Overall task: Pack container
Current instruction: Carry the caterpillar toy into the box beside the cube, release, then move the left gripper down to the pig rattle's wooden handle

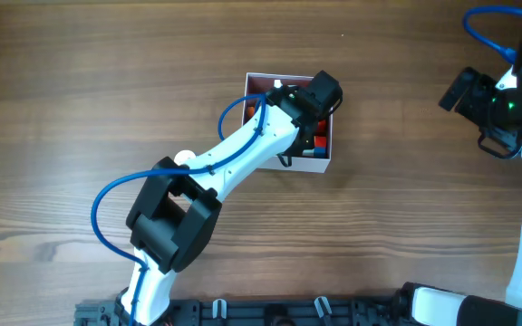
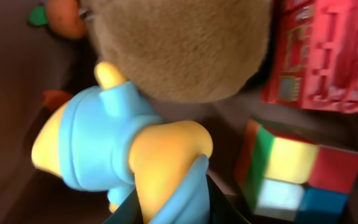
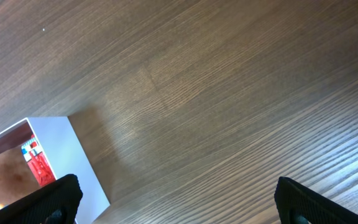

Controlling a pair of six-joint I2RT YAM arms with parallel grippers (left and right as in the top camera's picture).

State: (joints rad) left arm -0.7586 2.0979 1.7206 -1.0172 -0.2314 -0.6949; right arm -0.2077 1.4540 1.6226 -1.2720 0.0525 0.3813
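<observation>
The container point(image 1: 323, 166) sits about mid-tabletop, a shallow square box with thin white walls. It looks light and a bit flimsy to me, card or thin plastic. I'd expect it to skid on the smooth wood if nudged sideways, and a wall would bow if pinched mid-span. The safest hold would be on the rim near a corner, where the walls stiffen each other. The right-hand wall is bare and easy to reach.

Inside it is crowded. A brown furry plush and a separate blue-and-yellow toy fill most of the left wrist view. The plush is soft and squashy, so it should give under pressure. Beside them lie a colour cube point(image 2: 297, 168), a red packet point(image 2: 328, 56) and a small orange piece point(image 2: 64, 15) with a green tip.

The left tool point(image 1: 320, 91) hangs right over the box. Its dark fingers flank the toy's yellow leg, but I cannot tell if it is clamped on or loose.

The right tool point(image 3: 176, 208) is released, jaws wide, well apart from the box over bare tabletop point(image 1: 80, 109).
</observation>
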